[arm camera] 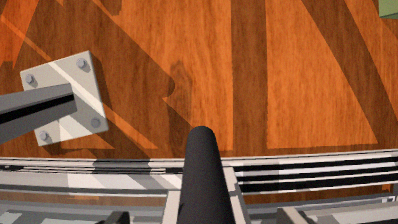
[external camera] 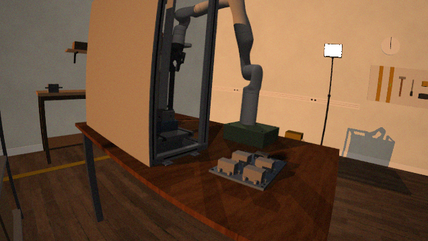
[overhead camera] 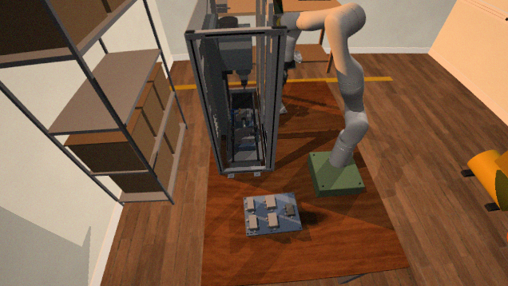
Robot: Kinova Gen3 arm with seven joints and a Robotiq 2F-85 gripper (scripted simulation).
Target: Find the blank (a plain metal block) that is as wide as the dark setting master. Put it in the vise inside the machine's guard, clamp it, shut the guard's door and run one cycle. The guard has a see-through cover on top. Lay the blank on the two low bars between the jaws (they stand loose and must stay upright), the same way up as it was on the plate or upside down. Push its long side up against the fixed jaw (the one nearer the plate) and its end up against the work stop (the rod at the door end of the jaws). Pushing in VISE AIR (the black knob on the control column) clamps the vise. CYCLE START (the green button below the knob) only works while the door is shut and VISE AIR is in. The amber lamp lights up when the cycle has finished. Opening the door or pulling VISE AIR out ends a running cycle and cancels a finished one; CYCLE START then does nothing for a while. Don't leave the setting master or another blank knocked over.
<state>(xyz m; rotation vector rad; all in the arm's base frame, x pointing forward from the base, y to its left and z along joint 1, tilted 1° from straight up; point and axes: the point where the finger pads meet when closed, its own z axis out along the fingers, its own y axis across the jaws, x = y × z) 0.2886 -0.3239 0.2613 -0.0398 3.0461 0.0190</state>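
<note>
My gripper (overhead camera: 285, 78) (external camera: 177, 65) (arm camera: 202, 218) is open, high beside the guard (overhead camera: 275, 120) (external camera: 208, 84). Its fingertips stand either side of an upright black bar (arm camera: 201, 165) (external camera: 171, 91). The vise (overhead camera: 243, 120) is small and dim behind the guard frame; whether a blank lies in it, and the two low bars, I cannot make out. The plate (overhead camera: 279, 230) (external camera: 220, 173) holds the dark setting master (overhead camera: 289, 209) (external camera: 262, 154) and several light blanks, including one at the front (overhead camera: 272, 220) (external camera: 254, 174). The door's state, knob, button and amber lamp cannot be made out.
A post foot (arm camera: 65, 127) with bolts stands on the table beside the guard, and a grey post (arm camera: 40, 107) rises from it. Guard rails (arm camera: 310, 175) run below the gripper. The green robot base (overhead camera: 335, 176) (external camera: 249, 134) stands right of the guard. Shelving (overhead camera: 108, 92) stands left.
</note>
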